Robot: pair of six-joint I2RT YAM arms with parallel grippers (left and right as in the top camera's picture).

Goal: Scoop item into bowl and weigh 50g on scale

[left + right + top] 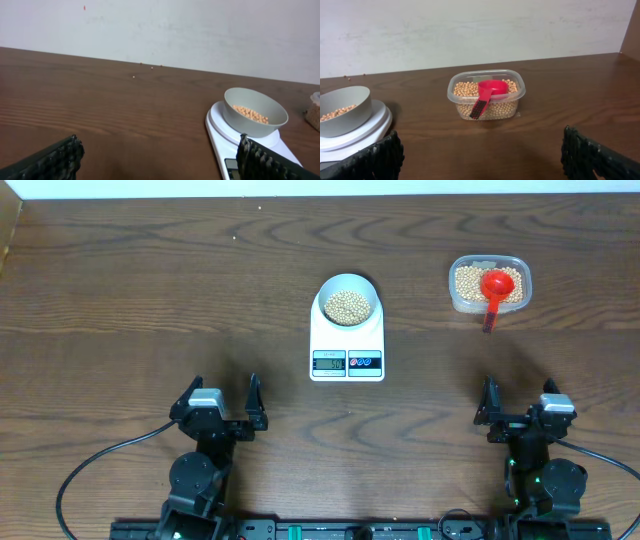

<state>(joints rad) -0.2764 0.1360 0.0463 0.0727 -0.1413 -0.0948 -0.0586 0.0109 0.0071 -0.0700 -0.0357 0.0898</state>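
Red scoop (496, 283) lies in the tub (452, 288) of beans (468, 278) at far right, handle pointing near, toward the right hand (519, 398) (spread apart, empty), which is much nearer than the left hand (224, 392), also apart; bowl (323, 292) w/ some beans sits on scale (325, 345), centre.

The digits on the scale's (347, 340) display (329, 361) are too small to be read from overhead. In the left wrist view the display is mostly hidden behind the left gripper's (160, 155) right finger, and the tub (314, 111) is cut off at the edge beyond it. In the right wrist view the bowl (340, 112) and the scale are clipped to the left of the right gripper (480, 150). All fingers (50, 160) are cropped at the bottom.
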